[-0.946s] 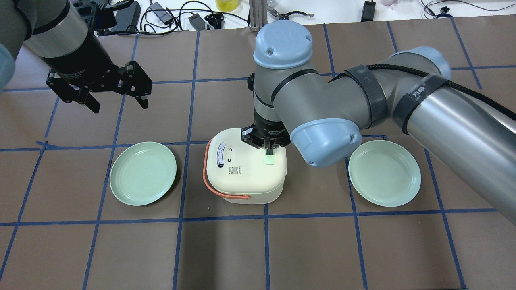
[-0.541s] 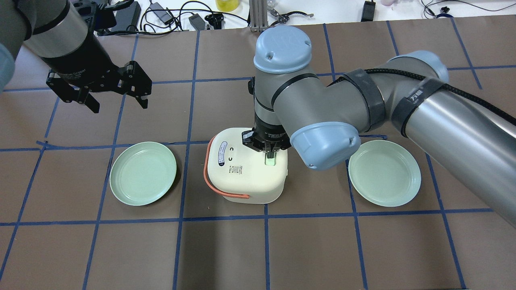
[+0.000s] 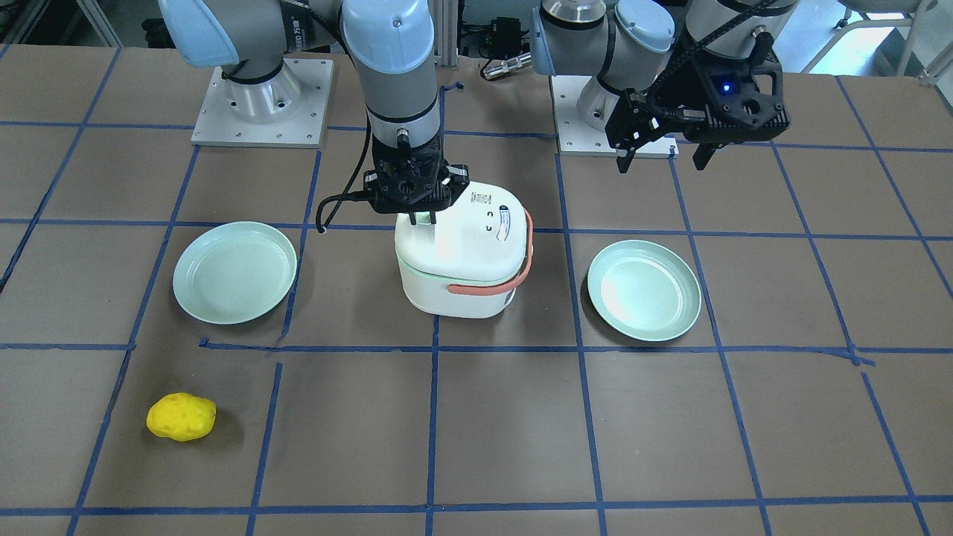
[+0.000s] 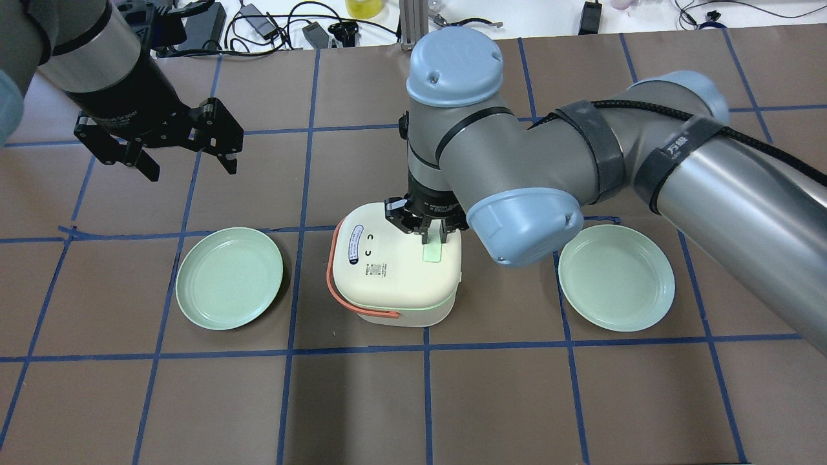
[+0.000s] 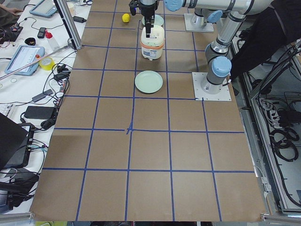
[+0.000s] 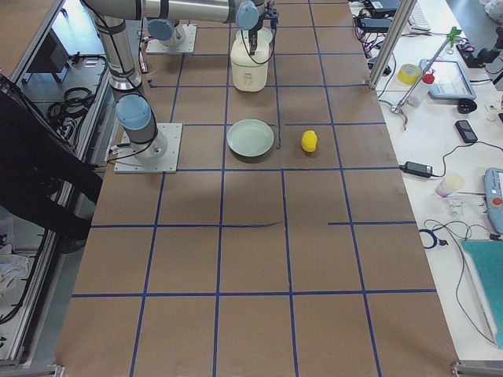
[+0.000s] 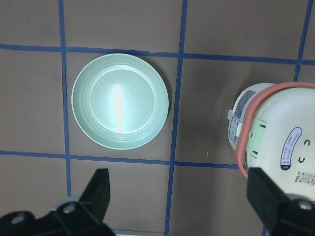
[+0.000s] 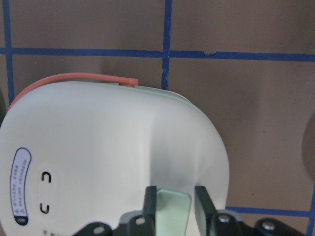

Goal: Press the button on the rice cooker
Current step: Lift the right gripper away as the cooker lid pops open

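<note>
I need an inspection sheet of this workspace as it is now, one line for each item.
Surface: brown table with blue tape grid.
Job's things: white rice cooker upright between the plates; pale green button on its lid.
Clutter: two empty green plates; yellow lumpy object near the operators' edge.
Grippers: right gripper pointing down over the button, narrow gap, contact unclear; left gripper open, raised, apart.
Cables: black cable along the right arm; loose cables beyond the far edge.
Surroundings: side bench with devices and tape roll.
</note>
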`<state>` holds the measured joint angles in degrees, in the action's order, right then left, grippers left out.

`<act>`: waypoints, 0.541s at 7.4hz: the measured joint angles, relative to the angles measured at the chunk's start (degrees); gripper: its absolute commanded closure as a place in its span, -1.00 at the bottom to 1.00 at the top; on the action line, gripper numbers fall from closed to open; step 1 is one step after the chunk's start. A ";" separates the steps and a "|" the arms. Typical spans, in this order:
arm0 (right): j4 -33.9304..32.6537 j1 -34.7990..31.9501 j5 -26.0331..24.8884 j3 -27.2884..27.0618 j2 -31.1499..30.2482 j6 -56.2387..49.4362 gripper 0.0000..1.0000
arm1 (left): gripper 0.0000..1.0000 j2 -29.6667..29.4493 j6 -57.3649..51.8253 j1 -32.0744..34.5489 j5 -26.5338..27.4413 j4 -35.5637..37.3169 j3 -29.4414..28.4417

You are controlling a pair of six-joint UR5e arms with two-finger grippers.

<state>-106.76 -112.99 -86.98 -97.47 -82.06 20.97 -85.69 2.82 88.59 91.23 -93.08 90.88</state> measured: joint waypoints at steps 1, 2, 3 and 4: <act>1.41 0.59 -1.83 2.06 -0.42 0.24 -1.00 | -1.00 0.00 0.01 0.00 0.00 0.00 0.00; 3.33 1.66 -3.11 4.55 -0.76 0.19 -1.00 | -1.00 0.00 0.05 0.00 0.00 0.00 0.00; 5.77 3.64 -3.93 7.47 -0.96 -0.16 -1.00 | -1.00 0.00 0.05 0.00 0.00 0.00 0.00; 8.39 6.32 -4.18 10.56 -1.11 -1.43 -1.00 | -1.00 0.00 0.02 0.00 0.00 0.00 0.00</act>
<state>-98.37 -106.66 -91.16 -86.91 -83.17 19.54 -85.69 2.84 88.59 91.23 -93.08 90.88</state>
